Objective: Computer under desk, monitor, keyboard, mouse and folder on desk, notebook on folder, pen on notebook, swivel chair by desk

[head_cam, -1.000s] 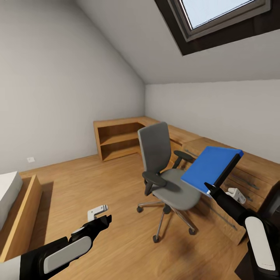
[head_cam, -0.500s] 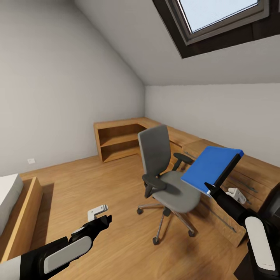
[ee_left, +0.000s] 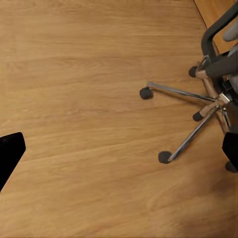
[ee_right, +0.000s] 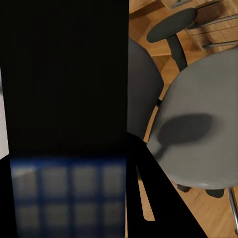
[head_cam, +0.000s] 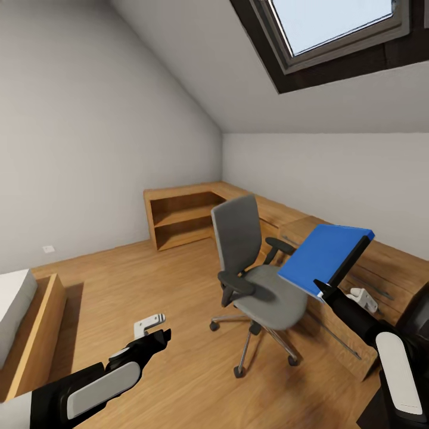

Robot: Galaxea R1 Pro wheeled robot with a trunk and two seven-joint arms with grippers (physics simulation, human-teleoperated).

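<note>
So it's an attic bedroom with grey walls, a sloped ceiling and a dark-framed skylight [head_cam: 333, 36] up top. Wood plank floor [head_cam: 161, 280] everywhere. A low wooden shelf unit [head_cam: 179, 217] sits in the far corner, and a wooden drawer chest [head_cam: 381, 268] runs along the right wall behind the chair. On the far left there's the edge of a bed [head_cam: 15, 310] in a wooden frame.

The swivel chair [head_cam: 253, 268] stands out in the middle of the floor, just beside the chest, seat bare. In the left wrist view you get its chrome base and casters [ee_left: 191, 124] on the planks.

The right gripper [head_cam: 325, 290] is clamped on the lower edge of the blue folder [head_cam: 322, 257], which is up in the air, tilted, over the right side of the chair seat and in front of the chest. In the right wrist view the folder [ee_right: 69, 198] blocks most of the picture as a dark slab with a blurry blue patch, the grey seat [ee_right: 198, 129] beyond it.

The left gripper [head_cam: 152, 336] hangs low over bare floor, holding nothing, fingers apart; the 2 black tips sit at opposite edges of the left wrist view, with floor between them.
</note>
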